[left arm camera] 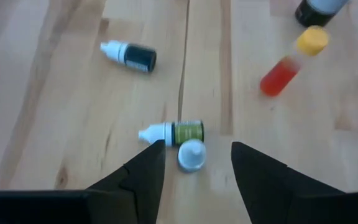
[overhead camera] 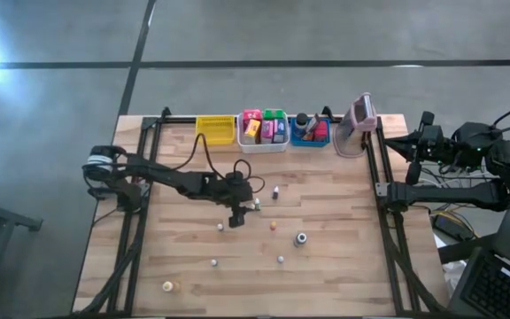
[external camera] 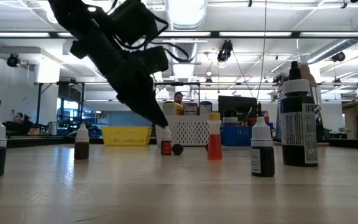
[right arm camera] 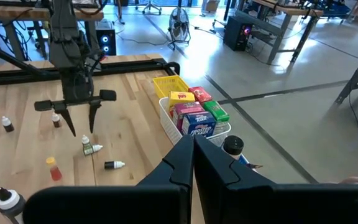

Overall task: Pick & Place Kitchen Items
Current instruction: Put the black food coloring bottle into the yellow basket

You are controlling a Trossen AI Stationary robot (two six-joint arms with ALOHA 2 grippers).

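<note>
Left end effector [overhead camera: 237,215] is over mid-tabletop, fingers part open, nothing held; points nearly straight down in the right wrist view [right arm camera: 78,119].

Just ahead of its tips, roughly between the two fingers [left arm camera: 143,171]: a small green-labelled dropper bottle with a white nozzle, lying on its side [left arm camera: 174,132], and touching it a second small bottle seen cap-on, white-capped, apparently upright [left arm camera: 191,154]. These are the likely pick targets.

Further ahead and to one side: a dark dropper bottle with a white tip, lying flat [left arm camera: 131,55]. To the other side: a red-orange bottle with a yellow cap [left arm camera: 288,61], well apart from the pair.

Light wooden slatted tabletop [overhead camera: 326,283] has more small bottles scattered beyond the end effector. Past them at the far edge: yellow perforated bin [overhead camera: 214,129], white perforated bin holding coloured packets [overhead camera: 263,145], blue bin [overhead camera: 309,135].

Right end effector [right arm camera: 194,163] is parked off the tabletop's right edge, fingers pressed together, empty.

Risks, my read:
- The two bottles touch, so closing could catch both, or pinch one and squirt the other sideways.
- The bottle on its side is round; an off-centre close would roll it away.
- Descending a finger onto the upright cap would tip it.
- Small caps give little grip area, so slip on lift is plausible.
</note>
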